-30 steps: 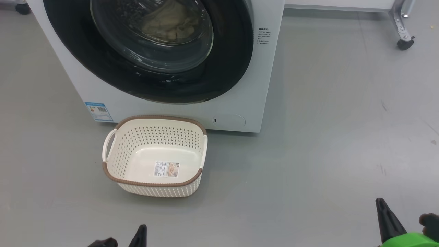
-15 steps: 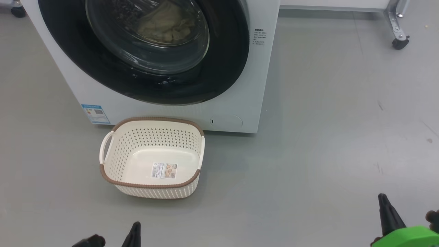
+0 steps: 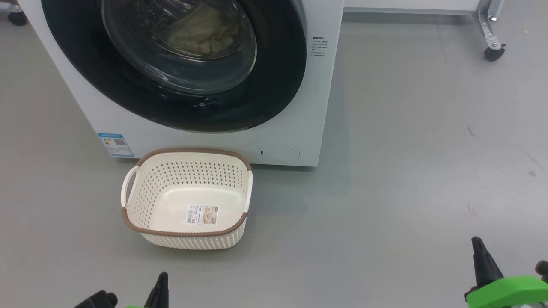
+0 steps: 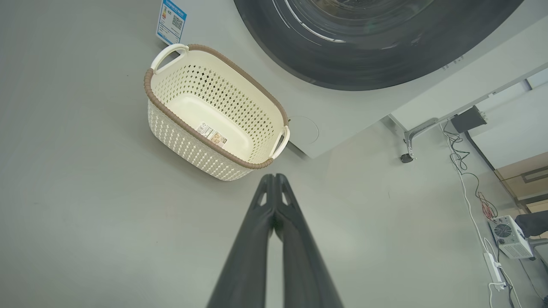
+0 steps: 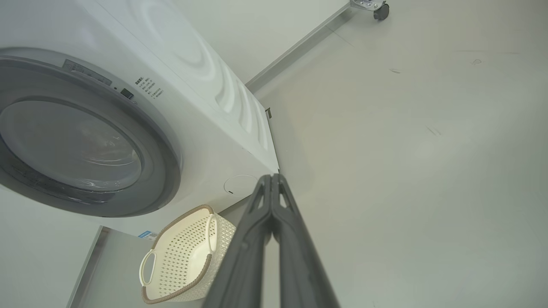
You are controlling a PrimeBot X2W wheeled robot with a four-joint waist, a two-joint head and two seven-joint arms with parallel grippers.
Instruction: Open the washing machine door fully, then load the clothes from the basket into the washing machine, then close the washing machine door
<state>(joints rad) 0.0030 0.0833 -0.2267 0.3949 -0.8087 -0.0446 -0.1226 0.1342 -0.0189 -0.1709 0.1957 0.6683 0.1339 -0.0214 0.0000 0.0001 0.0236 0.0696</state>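
The washing machine [image 3: 319, 107] stands at the back, white and boxy. Its door [image 3: 278, 85] lies flat against the front, closed, with a glossy black rim. Behind the door glass a pale heap of clothes [image 3: 201, 32] rests in the drum. In front of the machine the cream basket [image 3: 184, 234] sits on the floor, holding nothing but its bottom label. My left gripper [image 3: 162, 280] hangs shut just short of the basket [image 4: 171, 128], with its fingertips [image 4: 274, 182] pressed together. My right gripper [image 3: 476, 244], far to the right, is shut too, fingertips [image 5: 270, 182] touching, and holds nothing.
A metal frame on a castor [image 3: 492, 49] stands at the back right. Cables, a power strip and a small grey box [image 4: 509, 235] lie on the floor to the right. Open grey floor [image 3: 406, 171] stretches right of the machine.
The whole head view has shifted a little, so the camera has moved. Door and basket stand as before; both shut grippers have moved and turned a little.
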